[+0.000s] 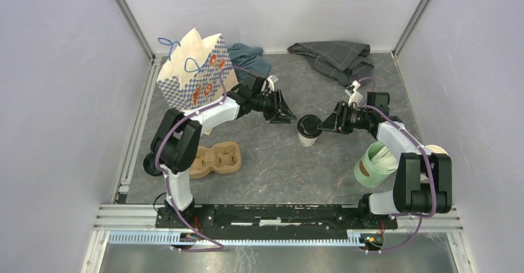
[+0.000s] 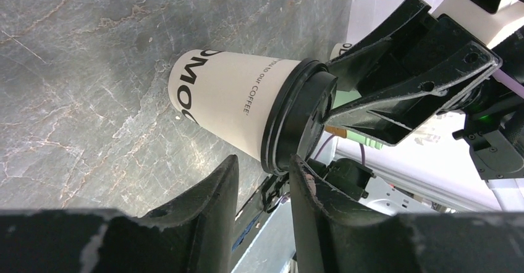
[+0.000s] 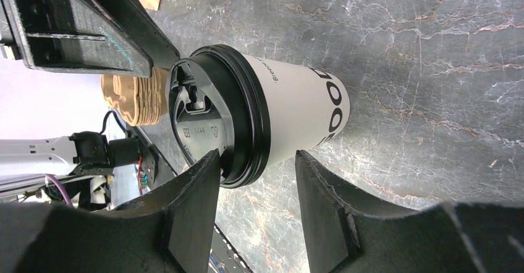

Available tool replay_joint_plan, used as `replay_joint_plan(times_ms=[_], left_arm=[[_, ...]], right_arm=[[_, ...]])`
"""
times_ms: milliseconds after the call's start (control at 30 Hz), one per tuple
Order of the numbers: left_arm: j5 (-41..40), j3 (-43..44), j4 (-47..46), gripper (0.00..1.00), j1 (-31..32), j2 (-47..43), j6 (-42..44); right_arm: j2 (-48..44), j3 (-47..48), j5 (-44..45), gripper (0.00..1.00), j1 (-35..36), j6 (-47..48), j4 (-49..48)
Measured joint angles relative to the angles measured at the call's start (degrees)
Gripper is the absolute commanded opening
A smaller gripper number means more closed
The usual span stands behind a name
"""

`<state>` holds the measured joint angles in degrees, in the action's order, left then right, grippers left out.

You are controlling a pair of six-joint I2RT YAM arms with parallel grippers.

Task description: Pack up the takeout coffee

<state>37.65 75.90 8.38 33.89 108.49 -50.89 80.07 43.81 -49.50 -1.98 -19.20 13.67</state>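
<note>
The takeout coffee (image 1: pixel 308 130), a white paper cup with a black lid (image 3: pixel 210 112), stands upright mid-table between both grippers. My left gripper (image 1: pixel 287 113) hangs just left of it and is open. In the left wrist view its fingertips (image 2: pixel 295 162) stop at the lid's rim, with nothing between them; the cup (image 2: pixel 228 100) lies just beyond. My right gripper (image 1: pixel 325 123) is at the cup's right side, open. In the right wrist view it (image 3: pixel 256 155) straddles the lid's rim, one finger against the lid's top and the other beside the cup wall (image 3: pixel 290 112).
A patterned paper bag (image 1: pixel 194 69) stands at the back left. A cardboard cup carrier (image 1: pixel 214 159) lies near the left arm's base. A mint-green cup (image 1: pixel 376 163) sits by the right arm. Dark cloths (image 1: pixel 333 57) lie at the back.
</note>
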Motion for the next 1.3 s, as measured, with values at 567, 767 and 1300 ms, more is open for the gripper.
replay_joint_plan(times_ms=[567, 767, 1300], left_arm=[[-0.1, 0.3, -0.8, 0.45, 1.1, 4.4, -0.1], [-2.6, 0.3, 0.1, 0.46, 1.1, 3.6, 0.0], [-4.0, 0.3, -2.7, 0.49, 1.6, 1.3, -0.7]], right_arm=[[0.3, 0.1, -0.2, 0.54, 0.1, 0.0, 0.0], [0.3, 0.1, -0.2, 0.54, 0.1, 0.0, 0.0], [0.6, 0.2, -0.3, 0.54, 0.5, 0.0, -0.1]])
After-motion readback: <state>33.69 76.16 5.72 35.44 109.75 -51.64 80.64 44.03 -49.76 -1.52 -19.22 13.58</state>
